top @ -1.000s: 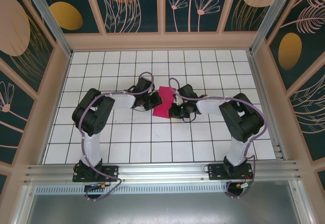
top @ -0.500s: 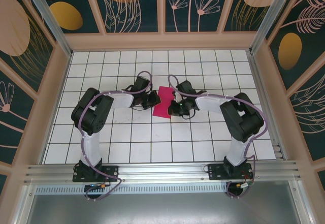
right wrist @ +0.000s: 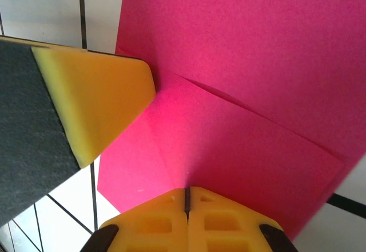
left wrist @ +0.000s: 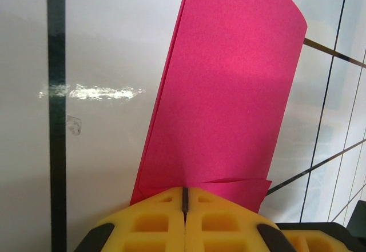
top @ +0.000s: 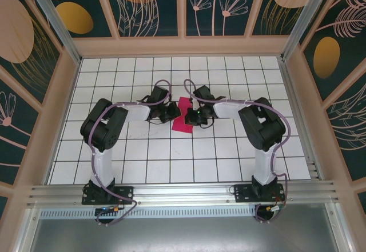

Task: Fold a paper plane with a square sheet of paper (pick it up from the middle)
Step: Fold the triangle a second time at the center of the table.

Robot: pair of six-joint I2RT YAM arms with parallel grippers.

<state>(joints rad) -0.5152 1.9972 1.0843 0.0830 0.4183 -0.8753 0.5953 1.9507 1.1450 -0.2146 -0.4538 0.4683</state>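
Here the sheet (top: 183, 118), magenta and folded over into a narrower strip, is at mid-table (top: 103, 149), pressed from above: left gripper (top: 176, 114) and right gripper (top: 192, 116) are each shut with fingertips on top of the paper. The left wrist view shows doubled layers and a small flap (left wrist: 240, 184) at the pads, while the right wrist view shows a slanting crease (right wrist: 251, 112) and the left gripper's yellow finger (right wrist: 94, 103) touching the paper. Bare tiles (top: 171, 155) lie open all round, with the walls (top: 306, 120) well apart.
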